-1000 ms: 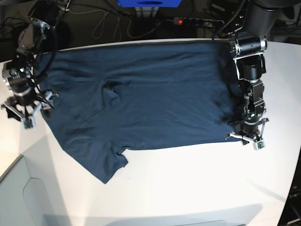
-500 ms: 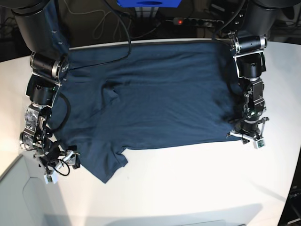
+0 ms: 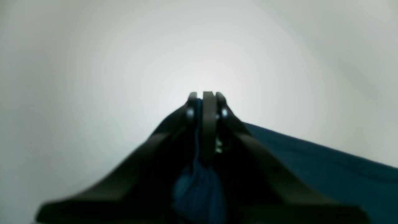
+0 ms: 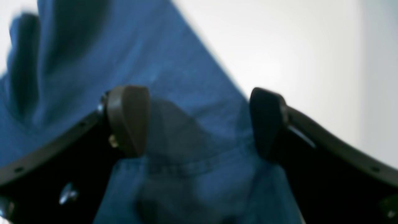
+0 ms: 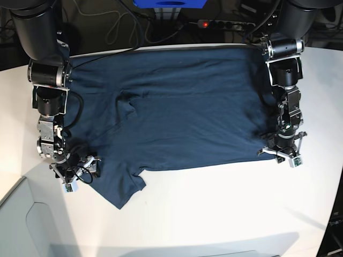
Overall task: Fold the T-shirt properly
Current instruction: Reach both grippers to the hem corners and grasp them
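While left gripper (image 3: 205,102) pinches T-shirt (image 5: 182,107) hem, close open right gripper (image 4: 199,124) over shoulder edge near collar.

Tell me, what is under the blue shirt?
The white table lies under the shirt; bare tabletop shows all around it. Whether anything else hides beneath cannot be seen, because the cloth covers that part.

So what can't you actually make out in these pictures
- Left wrist view: the left claw is shut on the T-shirt, but its own fingers hide how much cloth is pinched.
- Right wrist view: blur hides whether the open right claw touches the cloth.
- Base view: the collar label is too small to see, and the arms cover the shirt's side edges.
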You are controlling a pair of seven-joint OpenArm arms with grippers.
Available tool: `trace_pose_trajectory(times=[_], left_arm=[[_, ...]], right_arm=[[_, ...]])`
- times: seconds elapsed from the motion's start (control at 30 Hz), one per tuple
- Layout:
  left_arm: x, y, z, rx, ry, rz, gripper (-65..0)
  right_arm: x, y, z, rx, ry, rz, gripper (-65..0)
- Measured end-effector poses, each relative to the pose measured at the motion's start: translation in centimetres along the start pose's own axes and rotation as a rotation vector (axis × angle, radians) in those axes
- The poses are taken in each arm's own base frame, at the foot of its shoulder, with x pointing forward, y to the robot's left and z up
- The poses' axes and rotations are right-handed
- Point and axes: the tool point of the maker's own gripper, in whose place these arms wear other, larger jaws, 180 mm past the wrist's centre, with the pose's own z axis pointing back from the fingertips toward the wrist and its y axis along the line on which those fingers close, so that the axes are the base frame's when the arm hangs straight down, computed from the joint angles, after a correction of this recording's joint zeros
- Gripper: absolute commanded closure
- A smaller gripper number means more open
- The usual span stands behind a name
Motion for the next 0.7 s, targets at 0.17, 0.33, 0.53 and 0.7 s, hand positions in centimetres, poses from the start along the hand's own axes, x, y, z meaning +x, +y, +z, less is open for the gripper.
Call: trace_pose_trajectory(times=[0.17, 0.33, 0.53, 0.7], left_arm=[[0.0, 0.0, 0.0, 0.0, 0.0, 0.0, 0.0], [-0.03, 0.01, 0.0, 0.001, 0.001, 0.0, 0.0], [-0.06, 0.02, 0.0, 0.0, 0.001, 0.0, 0.0], [-0.42, 0.23, 0.25, 0.002, -0.008, -0.004, 0.0]], right_arm=[[-0.45, -0.37, 0.21, -0.008, 0.005, 0.004, -48.2], [-0.47, -0.36, 0.2, -0.008, 0.006, 0.004, -45.2], [-0.82, -0.31, 0.23, -0.006, 0.007, -0.002, -13.3], [-1.03, -0.33, 0.32, -0.007, 0.002, -0.006, -0.7]])
